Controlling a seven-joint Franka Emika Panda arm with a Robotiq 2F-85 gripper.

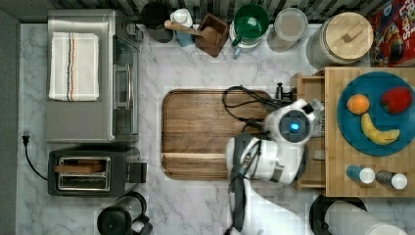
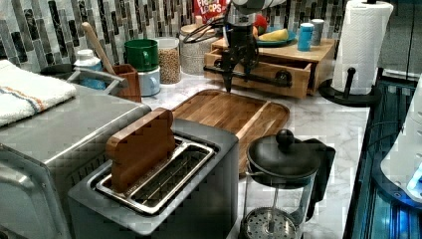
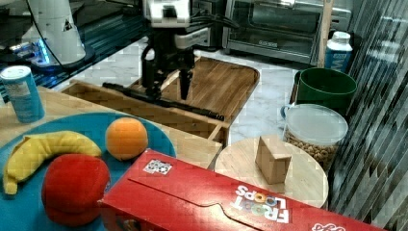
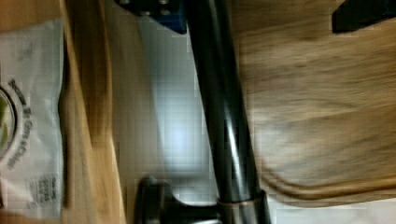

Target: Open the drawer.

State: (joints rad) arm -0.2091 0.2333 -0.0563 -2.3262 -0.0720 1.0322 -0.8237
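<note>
in the top view, the cutting board (image 1: 205, 132) lies centrally, the toaster oven (image 1: 90, 73) at the top view's left, the drawer (image 1: 311, 132) at the top view's right. the toaster (image 1: 88, 171) sits below the oven, and the gripper (image 3: 166, 91) straddles the drawer's handle (image 3: 163, 102).

a red cereal box (image 3: 231, 197) in the right view carries "froot loops", printed upside down as shown, beside a white square code label (image 3: 157, 167). the same box (image 2: 210, 8) stands in the left view with "loops" legible, and in the top view (image 1: 394, 34) with parts of the name. a white packet (image 4: 28, 121) in the wrist view bears small print too blurred to read.
</note>
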